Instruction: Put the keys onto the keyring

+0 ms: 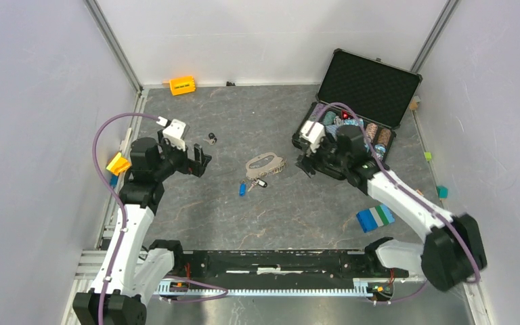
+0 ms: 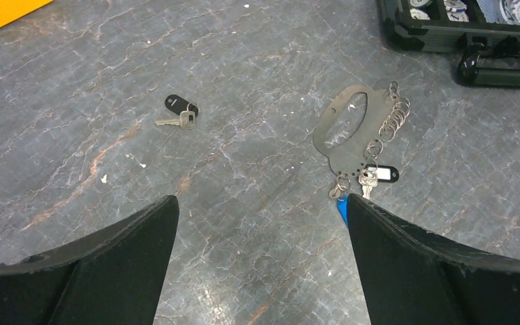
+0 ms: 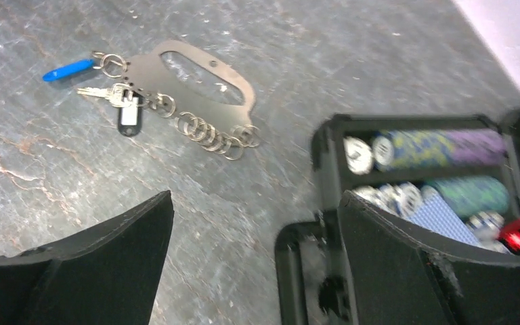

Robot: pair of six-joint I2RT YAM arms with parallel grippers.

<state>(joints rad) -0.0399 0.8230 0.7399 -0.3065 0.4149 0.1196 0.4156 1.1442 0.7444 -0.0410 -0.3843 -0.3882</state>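
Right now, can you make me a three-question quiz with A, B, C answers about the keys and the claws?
1. Where is the lone black key?
A. hanging on the keyring
B. on the table, apart from the keyring
C. held in a claw

2. Which colour tag lies at the keyring's end?
A. blue
B. red
C. yellow

3. How are the two claws?
A. both shut on keys
B. both open and empty
C. one open, one shut

Answers:
1 B: it lies alone on bare table.
2 A: the blue tag shows beside the keyring.
3 B: the left claw and right claw each show a wide gap holding nothing.
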